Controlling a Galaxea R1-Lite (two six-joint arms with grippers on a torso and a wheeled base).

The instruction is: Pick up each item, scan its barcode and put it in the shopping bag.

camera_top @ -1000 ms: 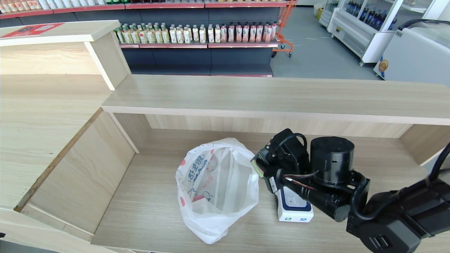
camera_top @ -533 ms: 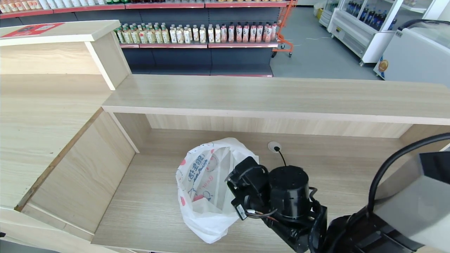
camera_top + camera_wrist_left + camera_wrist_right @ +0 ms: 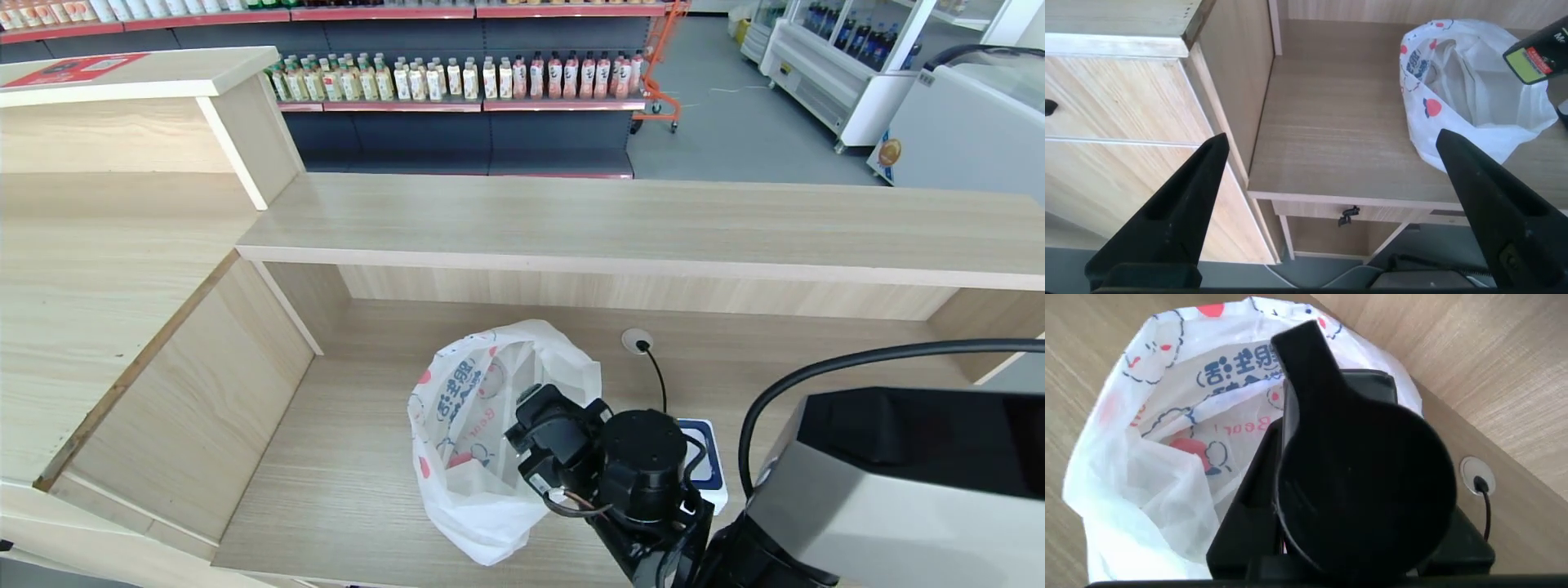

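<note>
Under the right gripper (image 3: 532,443), the counter (image 3: 326,490) is topped by the open shopping bag (image 3: 469,465), with the scanner (image 3: 706,453) just to the gripper's right. A green-edged item (image 3: 1535,55) is held clamped above the bag's mouth, apparently for release.

Bright, even overhead store light; soft shadows.

Saw a long, light wooden counter (image 3: 637,220) with a low desk top (image 3: 326,490) under it and a higher wooden side part (image 3: 122,73) on the left. Saw a grey floor (image 3: 735,122) behind, and dark shelves (image 3: 408,139) with red edges and a row of little bottles (image 3: 457,79). Saw white freezers (image 3: 816,86) with glass tops on the right, near an orange cart (image 3: 658,73).
</note>
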